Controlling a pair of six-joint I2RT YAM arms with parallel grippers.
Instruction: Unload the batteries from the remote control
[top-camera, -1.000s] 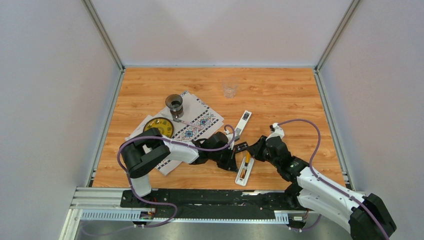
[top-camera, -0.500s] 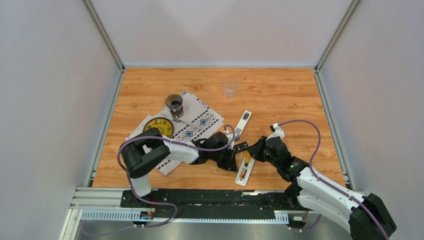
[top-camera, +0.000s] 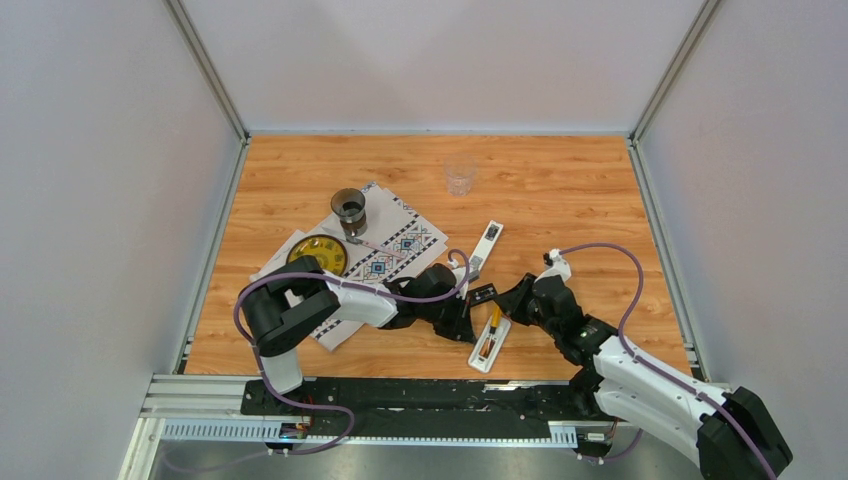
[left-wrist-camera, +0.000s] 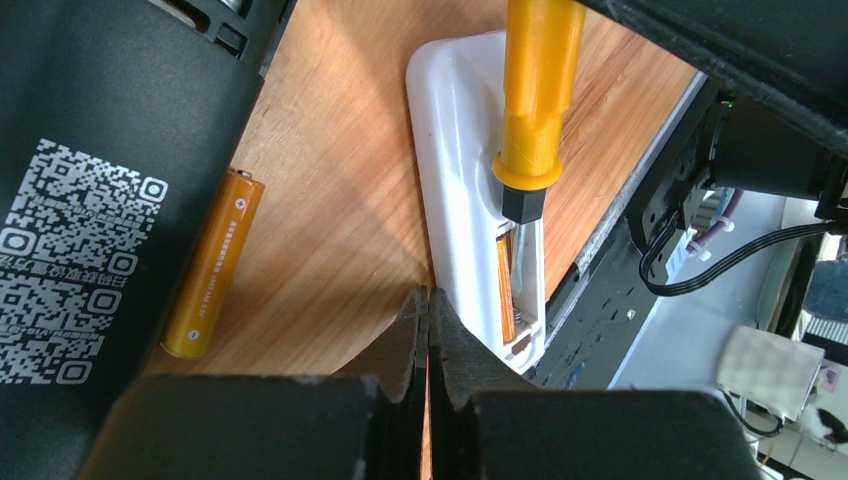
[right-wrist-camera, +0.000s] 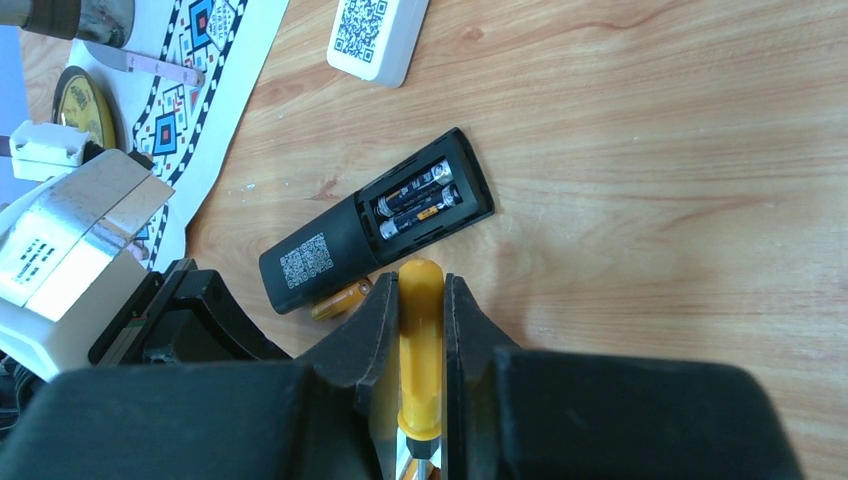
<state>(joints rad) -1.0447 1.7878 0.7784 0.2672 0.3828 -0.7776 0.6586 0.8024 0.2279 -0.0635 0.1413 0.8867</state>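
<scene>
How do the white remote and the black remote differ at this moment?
The white remote shows one orange battery in its open bay; the black remote holds two dark cells. The screwdriver held by the right pincer reaches into the white remote's bay; no tool is at the black remote's bay. Both lie bay-up, covers off.

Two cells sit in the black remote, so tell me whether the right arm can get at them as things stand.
Probably not yet: the right pincer is shut on the orange screwdriver, so it cannot grip anything else. The two cells lie exposed in the open bay of the black remote.
</scene>
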